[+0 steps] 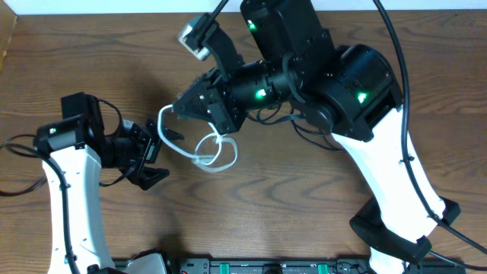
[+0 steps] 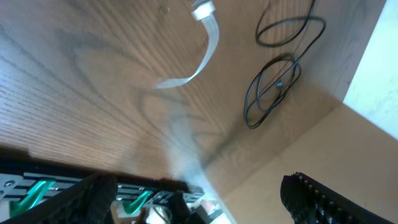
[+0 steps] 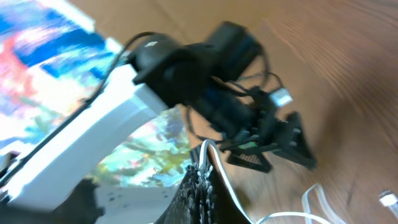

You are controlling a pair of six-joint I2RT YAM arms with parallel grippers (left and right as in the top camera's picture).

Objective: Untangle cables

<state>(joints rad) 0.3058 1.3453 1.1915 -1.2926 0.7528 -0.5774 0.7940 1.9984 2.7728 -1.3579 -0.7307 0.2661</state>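
Observation:
A white flat cable (image 1: 215, 154) lies in loops on the wooden table, with one strand rising to the left. My right gripper (image 1: 175, 111) is shut on that strand; in the right wrist view the closed fingers (image 3: 198, 186) pinch the white cable (image 3: 219, 177). My left gripper (image 1: 156, 160) stands open just left of the loops, holding nothing. In the left wrist view its dark fingers (image 2: 323, 198) are spread wide, and the white cable's connector end (image 2: 203, 10) lies ahead. A thin black cable (image 2: 275, 79) lies coiled beyond it.
The right arm's bulky body (image 1: 335, 76) hangs over the table's middle and covers most of the black cable. A black rail with green parts (image 1: 266, 266) runs along the front edge. The left arm (image 3: 186, 68) fills the right wrist view.

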